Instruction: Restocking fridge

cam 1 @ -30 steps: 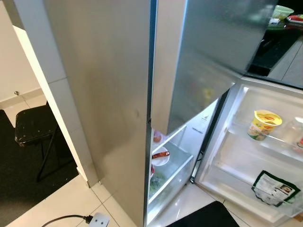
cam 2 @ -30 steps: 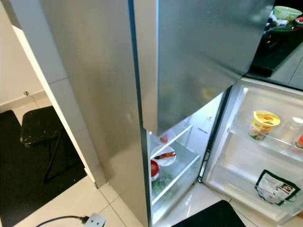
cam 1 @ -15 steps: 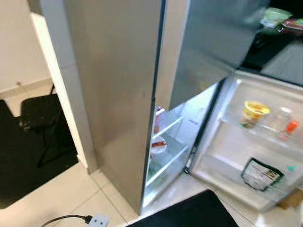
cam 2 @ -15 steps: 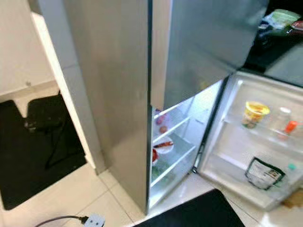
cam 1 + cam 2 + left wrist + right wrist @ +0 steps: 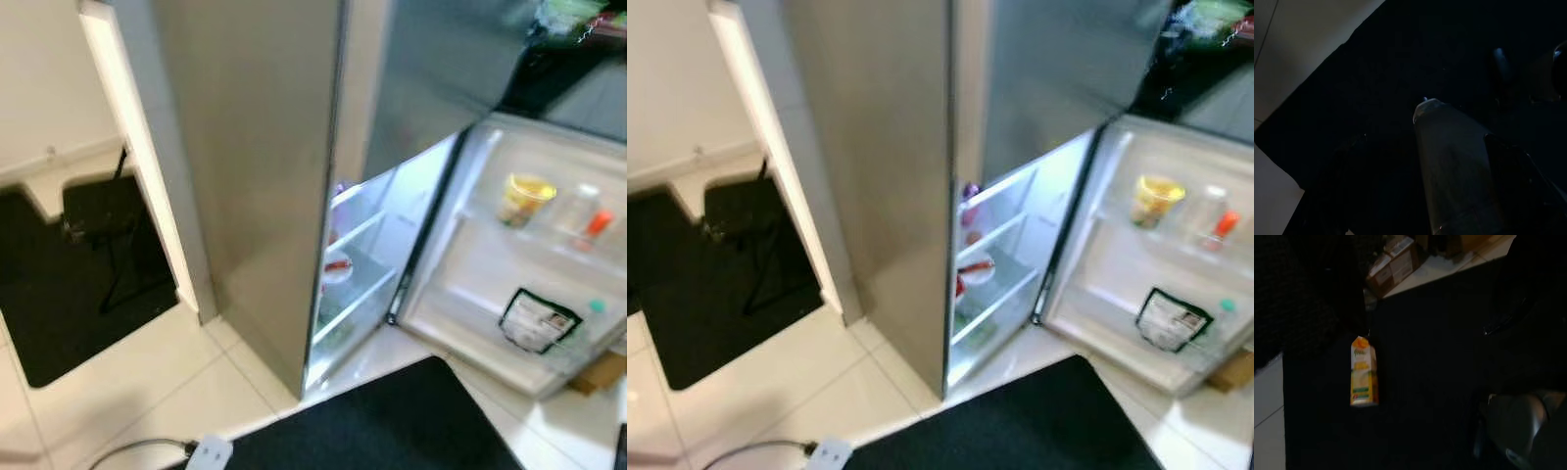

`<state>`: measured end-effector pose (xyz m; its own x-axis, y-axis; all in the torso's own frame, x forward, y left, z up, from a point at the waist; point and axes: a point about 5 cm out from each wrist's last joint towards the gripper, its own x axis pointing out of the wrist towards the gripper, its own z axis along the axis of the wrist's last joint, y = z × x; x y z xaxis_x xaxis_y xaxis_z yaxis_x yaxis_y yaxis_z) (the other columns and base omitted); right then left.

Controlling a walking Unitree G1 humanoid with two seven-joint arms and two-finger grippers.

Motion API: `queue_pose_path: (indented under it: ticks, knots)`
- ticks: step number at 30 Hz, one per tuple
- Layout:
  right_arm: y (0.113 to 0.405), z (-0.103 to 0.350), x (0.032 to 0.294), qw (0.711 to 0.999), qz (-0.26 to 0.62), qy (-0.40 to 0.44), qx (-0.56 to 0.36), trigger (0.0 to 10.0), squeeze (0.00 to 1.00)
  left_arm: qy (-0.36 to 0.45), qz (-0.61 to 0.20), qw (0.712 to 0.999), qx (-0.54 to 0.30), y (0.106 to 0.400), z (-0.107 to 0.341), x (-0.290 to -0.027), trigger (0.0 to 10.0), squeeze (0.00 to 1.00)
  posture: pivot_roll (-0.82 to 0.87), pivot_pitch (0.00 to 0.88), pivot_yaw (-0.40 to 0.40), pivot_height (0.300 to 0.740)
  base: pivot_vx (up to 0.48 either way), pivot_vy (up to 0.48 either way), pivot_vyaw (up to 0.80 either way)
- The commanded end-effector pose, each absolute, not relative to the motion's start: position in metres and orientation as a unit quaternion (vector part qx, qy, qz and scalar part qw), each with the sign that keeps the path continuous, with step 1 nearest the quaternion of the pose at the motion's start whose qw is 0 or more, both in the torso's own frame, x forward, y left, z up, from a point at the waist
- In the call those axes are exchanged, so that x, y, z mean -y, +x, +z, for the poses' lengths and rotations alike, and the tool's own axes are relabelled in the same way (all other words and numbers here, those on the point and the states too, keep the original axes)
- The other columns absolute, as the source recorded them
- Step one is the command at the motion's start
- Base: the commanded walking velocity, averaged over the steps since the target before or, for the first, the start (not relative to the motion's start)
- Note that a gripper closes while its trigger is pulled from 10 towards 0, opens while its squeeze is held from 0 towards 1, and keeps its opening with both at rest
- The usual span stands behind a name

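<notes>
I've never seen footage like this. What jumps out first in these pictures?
The open fridge stands out: its lit shelves hold a plate, and its door, swung to the right, carries a yellow cup and a dark pouch. A black mat lies on the pale floor tiles in front. In the dim right wrist view, a yellow juice carton lies flat on dark matting.

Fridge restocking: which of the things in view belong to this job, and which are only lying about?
For the job:
- fridge, its lower door open
- yellow cup and dark pouch in the door shelves
- plate on an inner shelf
- juice carton lying on the black mat

Lying about:
- stool
- power plug on the tiles
- cardboard boxes
</notes>
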<state>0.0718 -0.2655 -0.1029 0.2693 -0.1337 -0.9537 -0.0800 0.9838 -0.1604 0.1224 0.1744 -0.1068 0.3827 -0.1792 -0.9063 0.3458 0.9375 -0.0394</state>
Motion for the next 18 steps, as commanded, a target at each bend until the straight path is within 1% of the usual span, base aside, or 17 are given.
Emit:
queue_pose_path:
  ticks: [1, 11, 14, 18]
  knots:
    - [0.075, -0.099, 0.274, 0.794, -0.021, -0.096, -0.600, 10.0, 0.00, 0.076, -0.171, 0.793, -0.580, 0.093, -0.115, -0.174, 10.0, 0.00, 0.04, 0.000, -0.026, 0.740, -0.364, 0.000, 0.00]
    - [0.074, -0.097, 0.281, 0.794, -0.024, -0.098, -0.600, 10.0, 0.00, 0.075, -0.172, 0.793, -0.579, 0.094, -0.115, -0.173, 10.0, 0.00, 0.04, 0.000, -0.026, 0.740, -0.363, 0.000, 0.00]
    - [0.074, -0.098, 0.277, 0.794, -0.023, -0.096, -0.600, 10.0, 0.00, 0.074, -0.173, 0.793, -0.579, 0.095, -0.115, -0.172, 10.0, 0.00, 0.04, 0.000, -0.027, 0.740, -0.364, 0.000, 0.00]
    - [0.077, -0.102, 0.266, 0.797, -0.018, -0.091, -0.597, 10.0, 0.00, 0.073, -0.173, 0.793, -0.579, 0.095, -0.115, -0.172, 10.0, 0.00, 0.04, 0.000, -0.027, 0.740, -0.364, 0.000, 0.00]
